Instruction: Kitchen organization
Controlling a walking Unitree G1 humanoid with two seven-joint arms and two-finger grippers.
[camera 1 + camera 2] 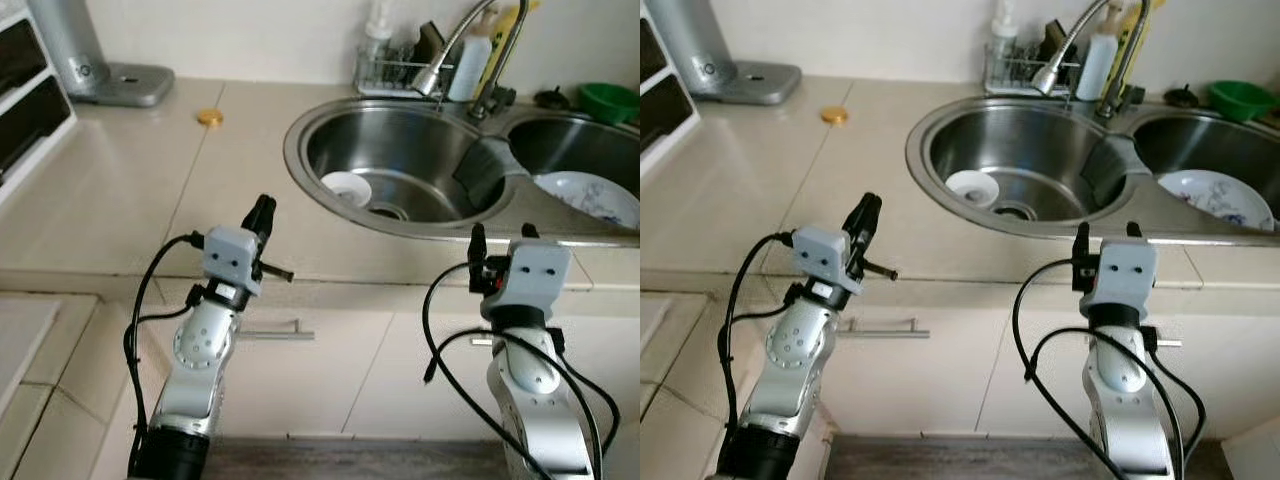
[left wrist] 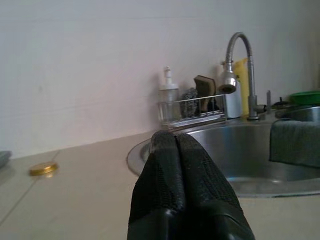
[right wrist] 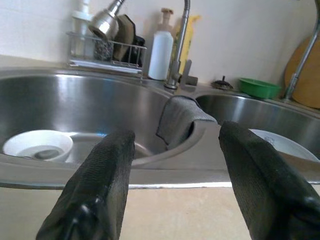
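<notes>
Left eye view, kitchen scene from above. Beige tiled tabletop (image 1: 120, 180) with double stainless sink (image 1: 330, 115) set into it. Left claw (image 1: 262, 216) raised over tabletop edge, in front of left basin, fingers pressed together, holding nothing; confirmed in left wrist view, fingers (image 2: 170, 175) touching along their length. Right claw (image 1: 500, 243) at tabletop edge, in front of divider between basins, fingers spread apart, empty; right wrist view with wide gap between fingers (image 3: 102, 170).

Left basin: small white bowl (image 1: 346, 187) on basin floor, beside drain. Right basin: white patterned plate (image 1: 590, 195) lying inside. Grey cloth (image 1: 483, 170) draped over divider between basins. Gooseneck faucet (image 1: 450, 50) behind divider, spray head over left basin. Wire rack (image 1: 385, 70) against wall behind left basin, with pump bottle (image 1: 377, 25) and dark scrubbing items, details unclear. White bottle (image 1: 470, 60) just beside faucet base, yellow item behind it. Green bowl (image 1: 610, 100) on tabletop behind right basin.

Gold lid (image 1: 209, 117) flat on tabletop, well apart from sink, left of it. Silver appliance (image 1: 90, 55) at far left against wall. Cabinet handle (image 1: 275, 333) below tabletop, between the arms.
</notes>
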